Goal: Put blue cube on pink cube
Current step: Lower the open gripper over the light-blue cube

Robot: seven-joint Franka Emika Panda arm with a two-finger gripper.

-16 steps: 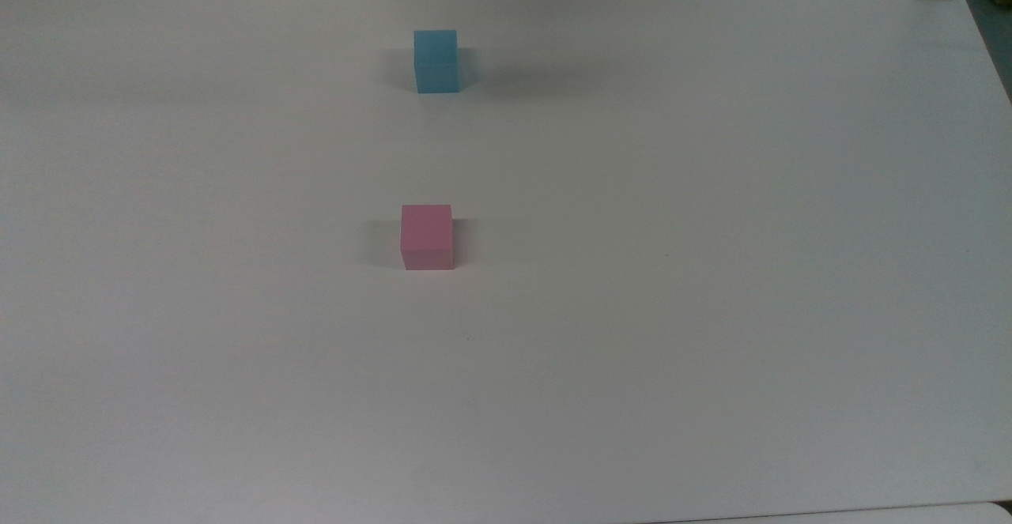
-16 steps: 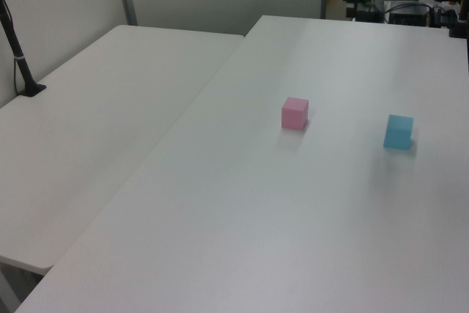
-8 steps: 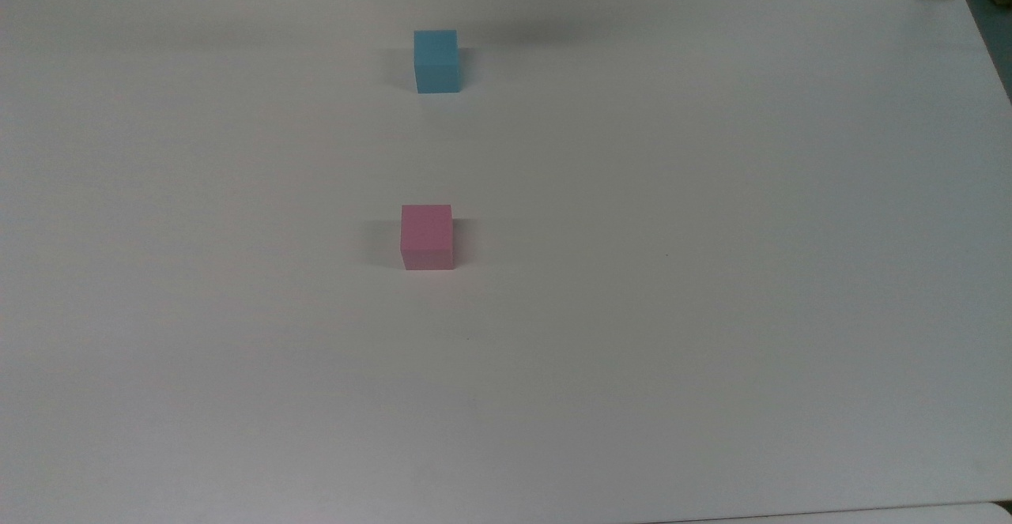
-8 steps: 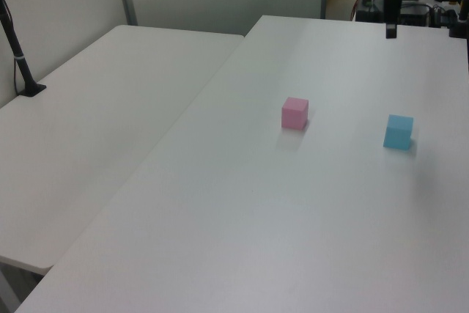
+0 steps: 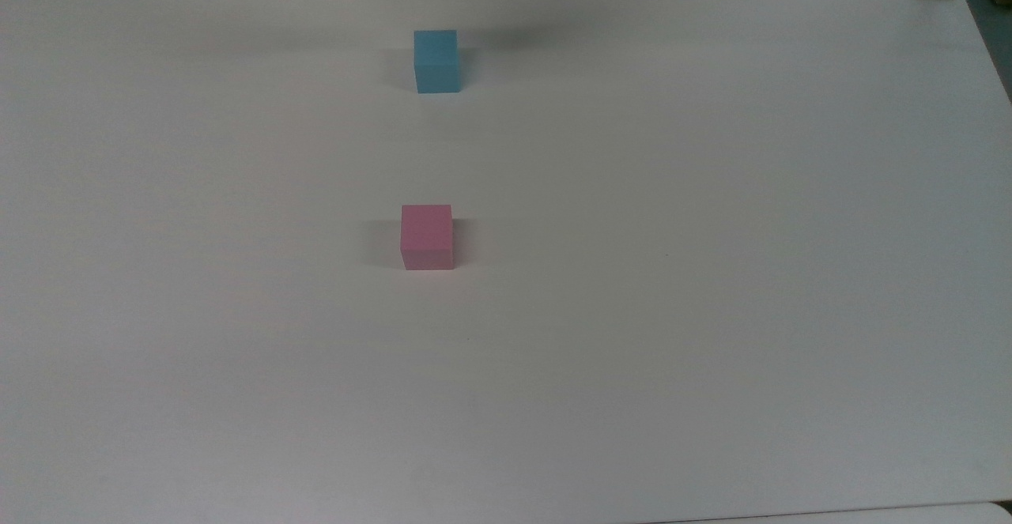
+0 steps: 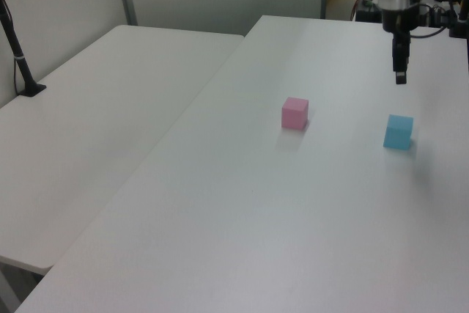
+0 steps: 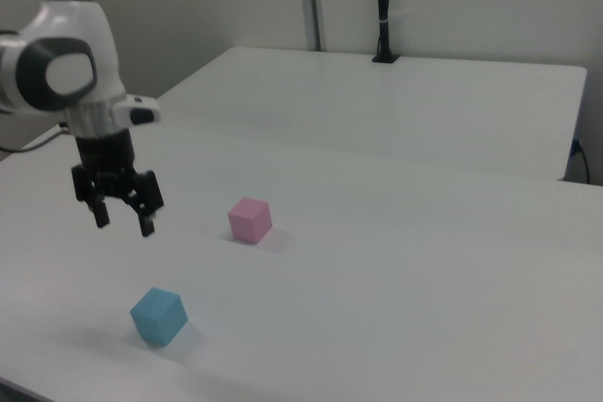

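The pincer (image 7: pixel 121 216) hung spread and empty above the white table (image 7: pixel 396 270). The small matte light-blue cube (image 7: pixel 158 315) sat below it, near the table's edge, well apart from the small matte pink cube (image 7: pixel 250 219).

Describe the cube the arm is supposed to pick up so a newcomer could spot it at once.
On the large white table, two small cubes sit apart. The pincer hangs open in the air above the one to pick, the blue cube, nearest the right view's bottom edge. Its sky-blue colour sets it apart from the pink cube, which matches it in size.
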